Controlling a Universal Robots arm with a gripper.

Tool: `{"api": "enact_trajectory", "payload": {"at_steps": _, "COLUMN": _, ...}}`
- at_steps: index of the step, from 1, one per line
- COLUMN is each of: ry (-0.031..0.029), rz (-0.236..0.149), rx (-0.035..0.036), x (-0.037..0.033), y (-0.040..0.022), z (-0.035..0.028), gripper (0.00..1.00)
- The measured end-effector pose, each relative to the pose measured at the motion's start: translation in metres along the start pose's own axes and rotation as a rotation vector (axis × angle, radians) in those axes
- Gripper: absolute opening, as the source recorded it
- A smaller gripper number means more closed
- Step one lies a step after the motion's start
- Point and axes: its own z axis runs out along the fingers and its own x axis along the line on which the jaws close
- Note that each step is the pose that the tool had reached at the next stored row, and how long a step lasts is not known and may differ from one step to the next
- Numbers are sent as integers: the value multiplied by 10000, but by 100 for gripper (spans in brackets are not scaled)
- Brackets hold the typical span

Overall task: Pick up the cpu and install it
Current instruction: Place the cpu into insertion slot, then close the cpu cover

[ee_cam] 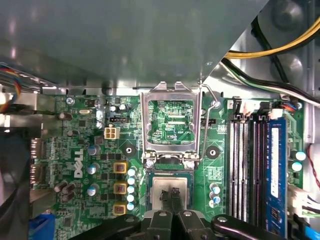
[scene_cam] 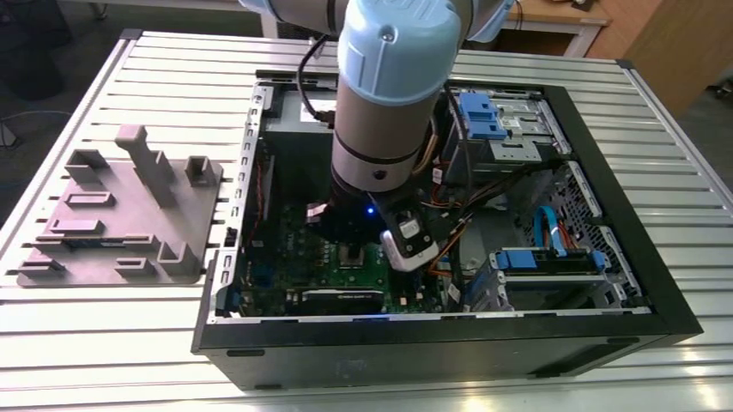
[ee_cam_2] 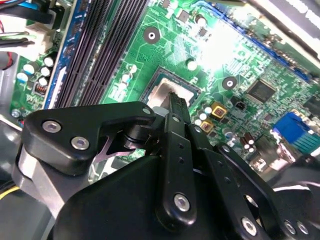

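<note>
Here, the arm [scene_cam: 390,103] reaches down into the open computer case [scene_cam: 641,283] that lies on its side on the slatted metal bench [scene_cam: 172,69]. Its wrist is over the green motherboard [scene_cam: 355,279]. In both wrist views the cpu [ee_cam: 170,182] [ee_cam_2: 160,94] lies flat in its socket on the motherboard [ee_cam: 90,165] [ee_cam_2: 220,55], pale metal top upward. The jaws are narrow, their two black tips drawn fully together right over the middle of the cpu's top; they do not reach round its edges, and whether the tips touch the metal cannot be told. In the first wrist view the socket's metal retention frame [ee_cam: 170,148] is swung open, just beside the socket, and its thin wire lever [ee_cam: 207,125] runs along one side of the frame. The memory slots [ee_cam: 250,165] run parallel, near the socket. On the exterior view's left, a grey plastic tray with upright posts [scene_cam: 115,215] rests on the bench beside the case.
</note>
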Motion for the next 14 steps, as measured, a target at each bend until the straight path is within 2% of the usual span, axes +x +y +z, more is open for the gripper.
{"api": "enact_trajectory", "payload": {"at_steps": 5, "ry": 1, "rz": 0, "rx": 1, "x": 5, "y": 4, "z": -109, "gripper": 10}}
{"api": "enact_trajectory", "payload": {"at_steps": 7, "ry": -1, "rz": 0, "rx": -3, "x": 4, "y": 4, "z": -110, "gripper": 10}}
{"api": "enact_trajectory", "payload": {"at_steps": 9, "ry": -1, "rz": 0, "rx": 0, "x": 6, "y": 5, "z": -138, "gripper": 10}}
{"api": "enact_trajectory", "payload": {"at_steps": 14, "ry": 0, "rz": 0, "rx": -1, "x": 6, "y": 5, "z": -141, "gripper": 10}}
